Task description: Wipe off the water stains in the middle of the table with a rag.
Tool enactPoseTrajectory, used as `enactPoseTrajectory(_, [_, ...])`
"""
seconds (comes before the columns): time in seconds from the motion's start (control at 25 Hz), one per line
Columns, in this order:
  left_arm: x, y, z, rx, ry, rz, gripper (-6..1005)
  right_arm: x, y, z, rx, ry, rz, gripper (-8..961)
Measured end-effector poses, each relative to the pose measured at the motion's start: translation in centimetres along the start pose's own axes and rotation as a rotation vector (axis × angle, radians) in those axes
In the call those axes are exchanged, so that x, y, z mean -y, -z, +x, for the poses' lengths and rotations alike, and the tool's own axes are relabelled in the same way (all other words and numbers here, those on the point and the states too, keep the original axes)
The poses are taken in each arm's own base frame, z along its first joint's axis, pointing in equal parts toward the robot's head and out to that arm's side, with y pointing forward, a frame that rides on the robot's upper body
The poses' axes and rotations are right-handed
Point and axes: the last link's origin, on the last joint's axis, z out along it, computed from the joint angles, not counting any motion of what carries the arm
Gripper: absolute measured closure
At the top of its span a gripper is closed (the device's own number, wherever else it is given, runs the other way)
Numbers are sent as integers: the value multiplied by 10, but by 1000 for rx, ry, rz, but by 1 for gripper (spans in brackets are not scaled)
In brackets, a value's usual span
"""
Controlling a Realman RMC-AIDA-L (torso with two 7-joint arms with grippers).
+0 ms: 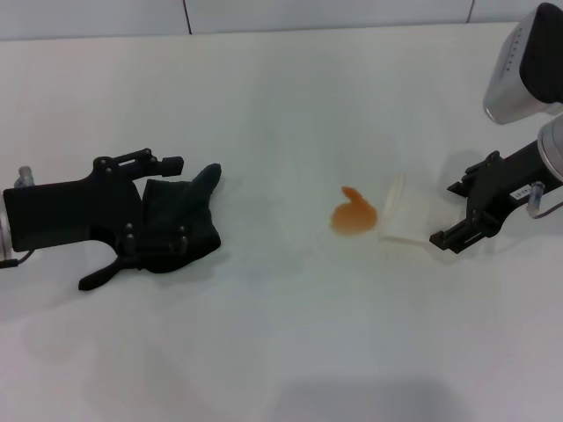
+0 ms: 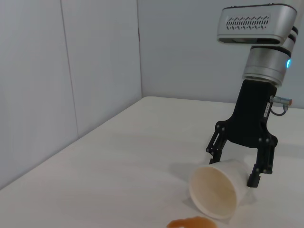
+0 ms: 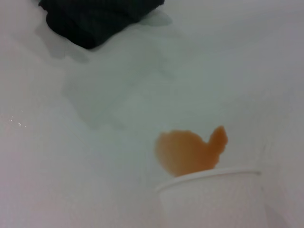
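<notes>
Toward the left edge of the white table (image 1: 281,352), the left gripper (image 1: 132,220) hangs well above the surface with its black fingers spread wide over the rag (image 1: 180,224). The dark green-black cloth sits bunched below those fingers, one pointed corner sticking out toward the table's middle; the fingers are not pressed together on it.

Near the middle of the table lies the water stain (image 1: 354,215), a small orange, translucent blot with a rounded body and a little lobe on its far side. It is well apart from the rag.

Just right of the blot, a white paper cup (image 1: 403,215) lies tipped on its side, its mouth facing the stain and its rim almost touching it.

Toward the right edge, the right gripper (image 1: 459,211) reaches down with its fingers parted, straddling the base end of the cup; whether they touch it cannot be told
</notes>
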Motion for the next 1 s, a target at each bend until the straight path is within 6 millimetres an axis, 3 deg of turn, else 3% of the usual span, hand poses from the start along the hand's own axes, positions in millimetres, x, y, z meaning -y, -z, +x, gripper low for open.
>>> enactPoseTrajectory(0.44, [0,0,0,0,-2,0,110,2,0,3,-22,-9,15,197])
enactPoseTrajectory(1.0, [0,0,0,0,-4,0,110,2,3,0,-16,-8,22,207])
